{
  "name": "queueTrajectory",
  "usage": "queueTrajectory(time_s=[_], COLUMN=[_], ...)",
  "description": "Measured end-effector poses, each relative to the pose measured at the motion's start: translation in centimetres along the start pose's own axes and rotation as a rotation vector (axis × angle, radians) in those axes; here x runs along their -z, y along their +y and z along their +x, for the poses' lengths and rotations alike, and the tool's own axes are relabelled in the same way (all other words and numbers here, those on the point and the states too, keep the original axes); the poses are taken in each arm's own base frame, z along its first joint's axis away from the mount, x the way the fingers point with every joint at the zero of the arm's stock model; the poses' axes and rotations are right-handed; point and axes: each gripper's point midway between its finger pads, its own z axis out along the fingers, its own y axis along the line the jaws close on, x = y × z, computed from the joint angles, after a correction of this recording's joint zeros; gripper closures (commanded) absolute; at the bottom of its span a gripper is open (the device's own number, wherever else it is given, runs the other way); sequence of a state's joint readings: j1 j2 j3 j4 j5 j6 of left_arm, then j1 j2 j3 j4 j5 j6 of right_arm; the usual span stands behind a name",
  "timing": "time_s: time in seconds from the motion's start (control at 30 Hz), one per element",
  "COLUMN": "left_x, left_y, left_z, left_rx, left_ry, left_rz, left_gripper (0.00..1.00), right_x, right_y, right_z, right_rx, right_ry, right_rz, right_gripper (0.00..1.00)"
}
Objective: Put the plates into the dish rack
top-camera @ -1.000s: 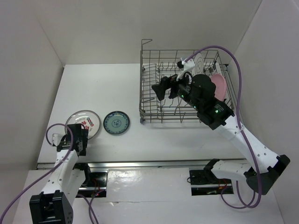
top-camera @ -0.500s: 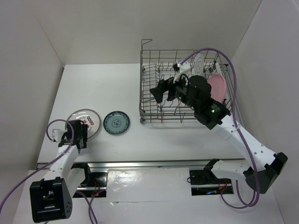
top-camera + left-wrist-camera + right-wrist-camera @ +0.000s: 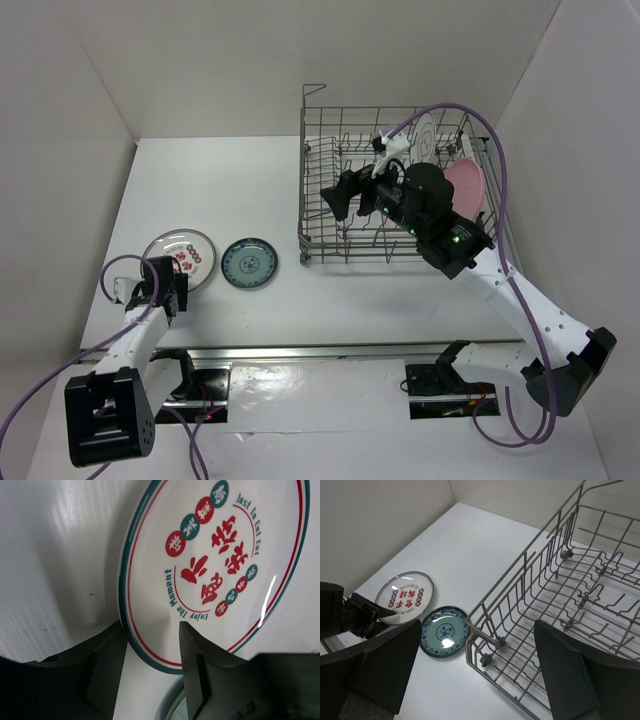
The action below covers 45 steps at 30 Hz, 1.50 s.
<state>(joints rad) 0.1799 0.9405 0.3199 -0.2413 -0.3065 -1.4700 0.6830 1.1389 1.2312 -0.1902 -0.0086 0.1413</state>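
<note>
We see the dish rack [image 3: 330, 160] on the far right part of the white table [image 3: 330, 300]. 2 plates are inside it. The white plate with dark rim [image 3: 424, 135] stands upright near the back. The pink plate [image 3: 468, 185] stands at the right side, partly hidden by the right arm.

The other 2 plates lie flat on the table, to the left of the rack, at the near left. The white plate with red pattern [image 3: 215, 555] is on the left, and the smaller teal plate [image 3: 249, 263] lies just beside it on the right.

The left gripper [image 3: 151, 630] is low at the near edge of the red-patterned plate. Its jaws stand at a medium width with the rim between them: 1 finger is outside the rim and 1 is over the plate face. We cannot tell whether the fingers already press on the plate.

The right gripper [image 3: 335, 198] hangs above the front left part of the rack. Its jaws are spread wide and nothing is between them.
</note>
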Motion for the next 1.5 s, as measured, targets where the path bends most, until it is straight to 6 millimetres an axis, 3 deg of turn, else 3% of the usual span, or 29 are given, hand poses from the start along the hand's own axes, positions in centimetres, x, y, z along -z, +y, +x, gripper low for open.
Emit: queueTrajectory(time_s=[0.17, 0.27, 0.33, 0.4, 0.5, 0.8, 1.03, 1.2, 1.33, 1.5], left_x=[-0.1, -0.2, -0.2, -0.4, -0.6, -1.0, -0.1, 1.1, 3.5, 9.4], left_y=[0.2, 0.5, 0.7, 0.6, 0.3, -1.4, -5.2, -8.4, -11.0, -16.4], left_z=[0.1, 0.1, 0.0, -0.1, -0.3, -1.4, -3.7, -4.4, -4.5, -6.5], left_rx=[0.002, 0.007, 0.010, 0.024, 0.030, -0.009, -0.009, -0.045, -0.114, -0.206], left_ry=[0.012, 0.016, 0.018, 0.015, 0.014, 0.004, -0.046, -0.045, -0.030, -0.086], left_rz=[-0.011, -0.020, -0.031, -0.031, -0.023, -0.073, -0.027, 0.084, 0.234, 0.469], left_gripper=[0.47, 0.58, 0.71, 0.77, 1.00, 1.00, 1.00, 1.00, 1.00, 1.00], right_x=[0.2, 0.4, 0.6, 0.8, 1.1, 1.3, 1.6, 1.4, 1.1, 1.2], right_y=[0.1, 0.1, 0.2, 0.2, 0.3, 0.5, 1.2, 1.8, 2.0, 2.9], right_z=[-0.5, -0.8, -1.0, -1.2, -1.5, -1.8, -1.5, -0.2, 0.7, 0.4], right_rx=[0.000, -0.002, -0.003, -0.003, -0.003, -0.003, -0.003, -0.005, -0.005, -0.002], right_ry=[-0.018, -0.026, -0.032, -0.040, -0.050, -0.057, -0.054, -0.024, -0.015, -0.028], right_rz=[-0.003, -0.004, -0.005, -0.007, -0.009, -0.019, -0.059, -0.106, -0.125, -0.173], right_gripper=[0.00, 0.00, 0.00, 0.00, 0.00, 0.00, 0.00, 0.00, 0.00, 0.00])
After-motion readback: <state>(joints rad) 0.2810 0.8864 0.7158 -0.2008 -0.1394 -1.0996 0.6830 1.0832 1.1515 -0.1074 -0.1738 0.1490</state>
